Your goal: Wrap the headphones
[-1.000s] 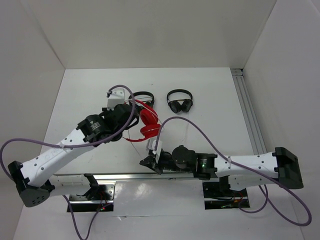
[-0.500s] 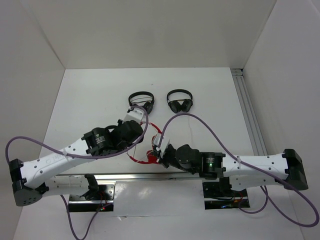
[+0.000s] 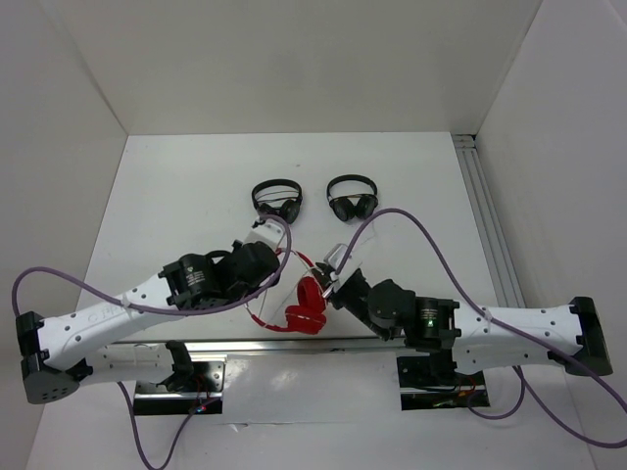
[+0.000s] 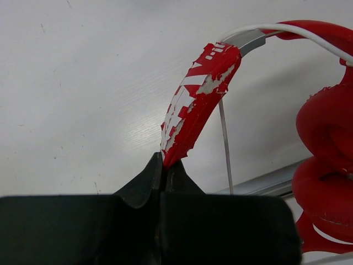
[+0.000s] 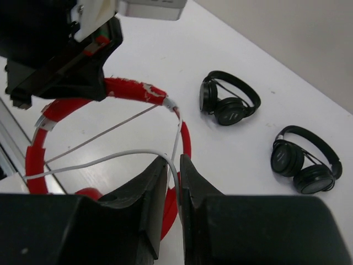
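So, wrapping's underway. The red headphones (image 3: 306,305) are at the near edge of the table (image 3: 176,186). The left gripper (image 4: 164,165) is clamped tight on the peeling headband (image 4: 196,105). The right gripper (image 5: 172,165) is part open around the white cable (image 5: 110,159), which trails loose across the band. Some of the winding's done, I'd say. Two black headphones (image 3: 277,199) lie farther back.

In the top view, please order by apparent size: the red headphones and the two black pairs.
1. Red headphones: largest, though partly hidden.
2. Left black pair and right black pair: they look alike, so I do not rank one above the other.
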`<action>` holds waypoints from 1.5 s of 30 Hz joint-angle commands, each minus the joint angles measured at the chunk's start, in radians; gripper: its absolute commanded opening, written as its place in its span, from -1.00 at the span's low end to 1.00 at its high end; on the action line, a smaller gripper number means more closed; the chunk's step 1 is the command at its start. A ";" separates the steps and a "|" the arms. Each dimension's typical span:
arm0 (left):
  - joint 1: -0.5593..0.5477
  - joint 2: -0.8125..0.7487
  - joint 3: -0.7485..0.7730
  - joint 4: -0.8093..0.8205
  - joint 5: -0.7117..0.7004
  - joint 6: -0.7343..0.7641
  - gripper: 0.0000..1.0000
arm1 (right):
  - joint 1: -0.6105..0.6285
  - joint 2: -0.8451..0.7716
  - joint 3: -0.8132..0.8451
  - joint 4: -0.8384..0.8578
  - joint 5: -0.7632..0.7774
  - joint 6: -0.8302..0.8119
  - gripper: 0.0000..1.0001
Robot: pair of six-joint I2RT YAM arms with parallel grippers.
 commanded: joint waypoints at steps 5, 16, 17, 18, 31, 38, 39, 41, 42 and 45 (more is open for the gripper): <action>-0.014 -0.083 -0.002 0.035 0.117 0.047 -1.00 | -0.073 0.014 -0.014 0.237 0.122 -0.067 -0.55; -0.014 -0.157 -0.014 0.079 0.364 0.124 -1.00 | -0.439 0.112 -0.003 0.282 -0.248 0.073 -0.55; -0.014 -0.157 -0.014 0.079 0.365 0.133 -1.00 | -0.456 0.112 -0.003 0.282 -0.287 0.091 -0.55; -0.014 -0.157 -0.014 0.079 0.374 0.133 -1.00 | -0.479 0.112 -0.003 0.295 -0.324 0.091 -0.55; -0.014 -0.115 0.117 -0.069 0.208 0.040 -1.00 | -0.527 0.192 -0.180 0.475 -0.716 0.182 0.14; -0.014 -0.115 0.194 -0.114 0.213 0.008 -1.00 | -0.617 0.282 -0.191 0.510 -0.962 0.223 0.37; -0.014 -0.115 0.205 -0.114 0.213 0.008 -1.00 | -0.617 0.291 -0.191 0.510 -0.962 0.223 0.37; -0.014 -0.115 0.219 -0.126 0.213 -0.001 -1.00 | -0.627 0.302 -0.191 0.510 -0.962 0.223 0.41; -0.014 -0.115 0.229 -0.135 0.213 -0.002 -1.00 | -0.627 0.302 -0.191 0.522 -0.973 0.223 0.43; -0.014 -0.115 0.252 -0.145 0.190 -0.024 -1.00 | -0.677 0.322 -0.191 0.536 -1.080 0.214 0.43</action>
